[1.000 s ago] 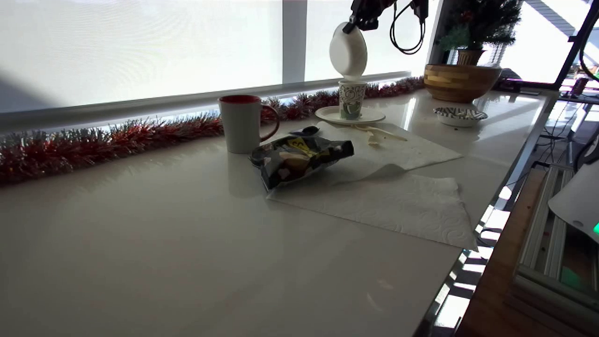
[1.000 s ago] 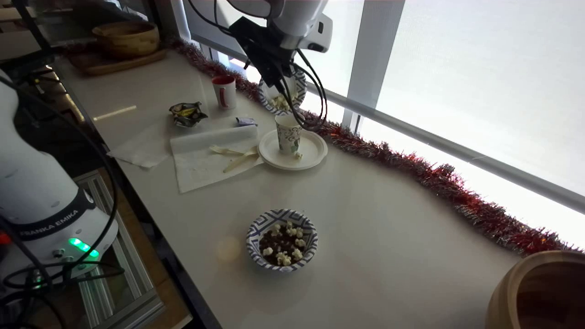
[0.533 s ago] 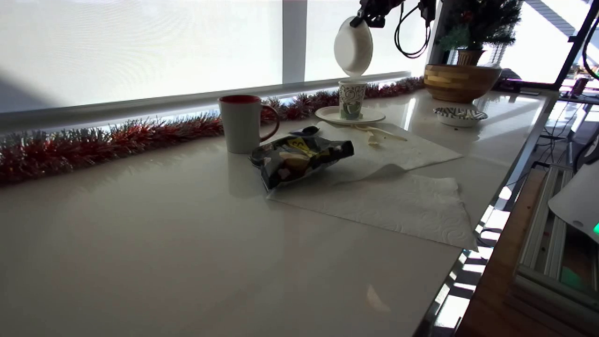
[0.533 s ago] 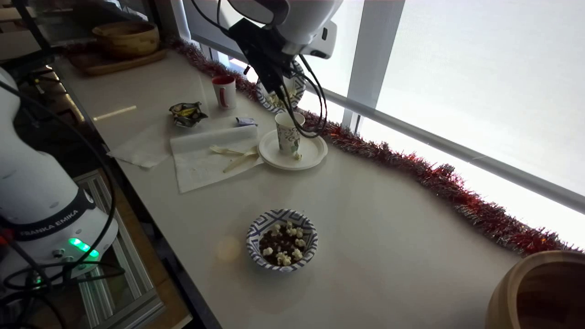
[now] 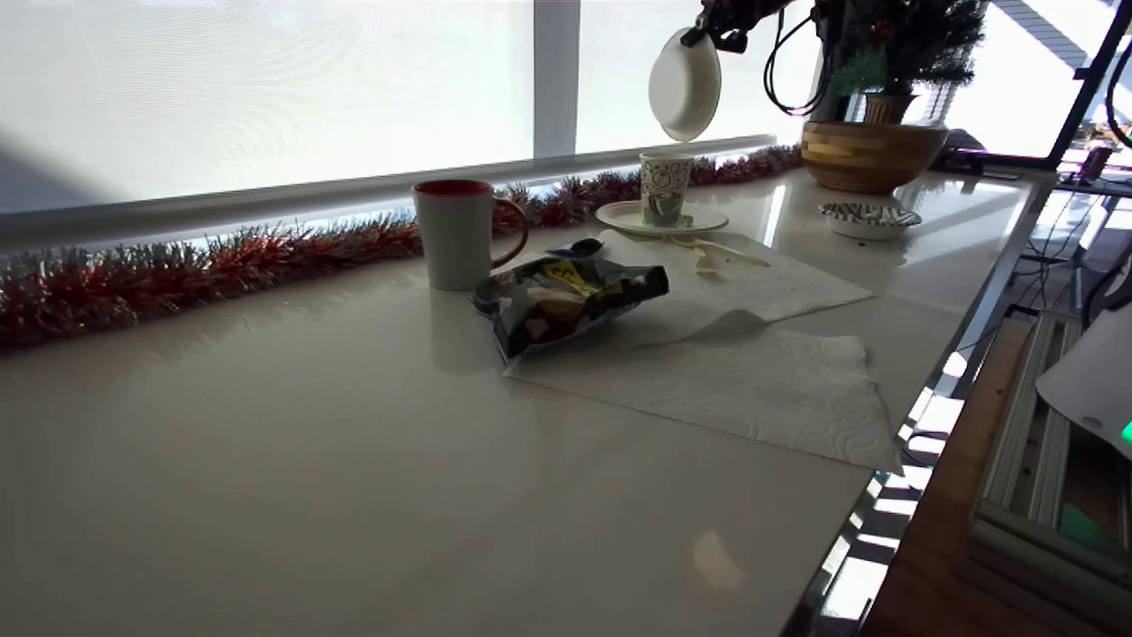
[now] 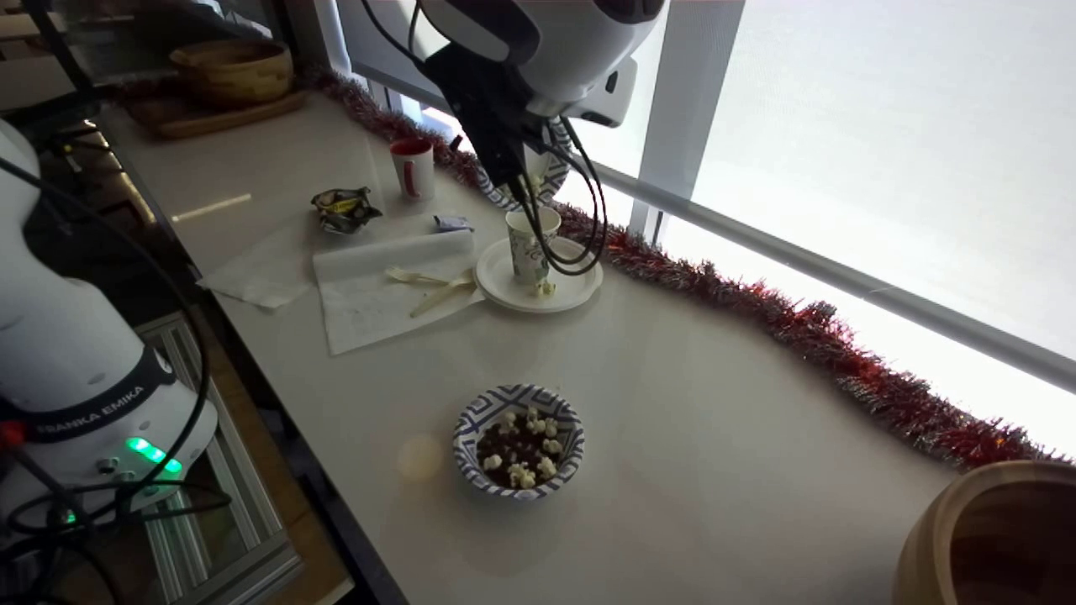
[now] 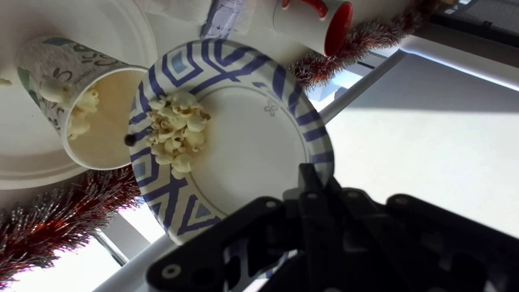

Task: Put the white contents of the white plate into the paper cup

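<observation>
A: Hidden?
B: Blue-rimmed plate (image 6: 545,168): partly, behind robot arm (image 6: 479,101), in an exterior view. Gripper (image 7: 320,178): one fingertip, behind the plate rim, wrist view.
A: Clipped there?
B: Large white plate (image 7: 36,162), at left; red-rimmed mug (image 7: 308,24), handle, at top.
A: Dark spot (image 7: 129,140) by the blue rim?
B: Blurred; not identified.

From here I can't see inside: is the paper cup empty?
Not empty: the wrist view shows some popcorn inside the paper cup, with bare inner wall beside it; how full, I cannot tell.
</observation>
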Robot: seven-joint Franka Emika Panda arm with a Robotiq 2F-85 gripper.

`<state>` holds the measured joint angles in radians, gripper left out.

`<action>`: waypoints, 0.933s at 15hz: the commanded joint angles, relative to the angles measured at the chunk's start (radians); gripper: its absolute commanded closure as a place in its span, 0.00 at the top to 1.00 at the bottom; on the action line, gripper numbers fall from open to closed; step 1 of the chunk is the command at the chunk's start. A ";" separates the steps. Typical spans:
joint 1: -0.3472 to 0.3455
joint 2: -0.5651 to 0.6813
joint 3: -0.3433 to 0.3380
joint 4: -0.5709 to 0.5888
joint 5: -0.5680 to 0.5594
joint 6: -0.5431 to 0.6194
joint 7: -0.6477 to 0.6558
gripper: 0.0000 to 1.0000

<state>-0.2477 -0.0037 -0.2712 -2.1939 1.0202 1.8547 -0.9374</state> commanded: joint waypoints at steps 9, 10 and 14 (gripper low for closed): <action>-0.004 0.049 0.013 0.023 0.108 -0.018 -0.006 0.01; -0.003 0.056 0.015 0.028 0.124 -0.023 -0.005 0.01; -0.002 0.051 0.017 0.016 0.118 -0.028 0.001 0.03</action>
<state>-0.2457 0.0468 -0.2574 -2.1803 1.1393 1.8284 -0.9376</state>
